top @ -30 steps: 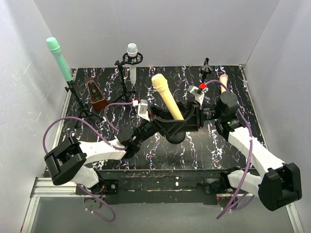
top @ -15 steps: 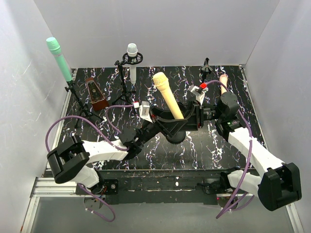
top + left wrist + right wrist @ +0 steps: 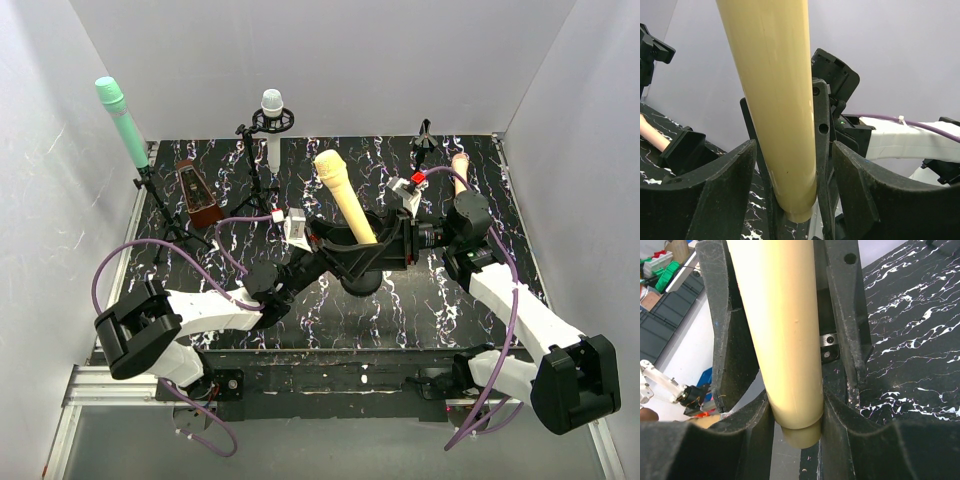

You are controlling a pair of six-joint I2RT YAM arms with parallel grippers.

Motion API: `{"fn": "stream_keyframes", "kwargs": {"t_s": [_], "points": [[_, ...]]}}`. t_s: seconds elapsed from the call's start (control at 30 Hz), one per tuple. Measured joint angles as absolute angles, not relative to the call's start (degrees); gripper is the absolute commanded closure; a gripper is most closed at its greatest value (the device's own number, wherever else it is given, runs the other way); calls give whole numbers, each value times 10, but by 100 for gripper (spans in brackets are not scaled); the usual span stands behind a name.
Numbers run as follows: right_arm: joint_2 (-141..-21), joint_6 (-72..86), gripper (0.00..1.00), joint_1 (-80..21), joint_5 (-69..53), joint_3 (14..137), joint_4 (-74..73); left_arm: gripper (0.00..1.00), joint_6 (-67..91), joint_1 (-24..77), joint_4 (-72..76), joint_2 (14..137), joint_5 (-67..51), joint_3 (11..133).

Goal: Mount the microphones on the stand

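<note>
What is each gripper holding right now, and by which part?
The right gripper clamps the yellow microphone near the bottom end of its handle. The left gripper straddles that handle with open jaws clear of it, holding nothing.

Black marbled tabletop [image 3: 400,310] boxed in by plain white walls [image 3: 350,60].
Evenly lit; grey surface [image 3: 330,450] and aluminium rail [image 3: 75,385] below near edge.

No text, label, brand or number can be read in any of the views; a small red patch [image 3: 417,178] seen from above is too small to make out
</note>
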State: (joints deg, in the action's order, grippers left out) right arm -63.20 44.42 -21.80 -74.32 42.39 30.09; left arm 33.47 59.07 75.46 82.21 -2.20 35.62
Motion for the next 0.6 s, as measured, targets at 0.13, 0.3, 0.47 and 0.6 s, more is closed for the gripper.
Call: {"fn": "stream_keyframes", "kwargs": {"t_s": [0.13, 0.3, 0.47, 0.6], "points": [[-632, 444, 99, -218, -743, 423, 301, 41, 335, 591, 754, 822, -22, 357], [-632, 444, 99, -218, -744, 423, 301, 44, 335, 591, 755, 822, -23, 367], [-632, 441, 99, -218, -748, 423, 302, 62, 335, 590, 754, 822, -23, 374], [-628, 425, 98, -218, -753, 422, 308, 100, 346, 590, 752, 822, -23, 374]]}}
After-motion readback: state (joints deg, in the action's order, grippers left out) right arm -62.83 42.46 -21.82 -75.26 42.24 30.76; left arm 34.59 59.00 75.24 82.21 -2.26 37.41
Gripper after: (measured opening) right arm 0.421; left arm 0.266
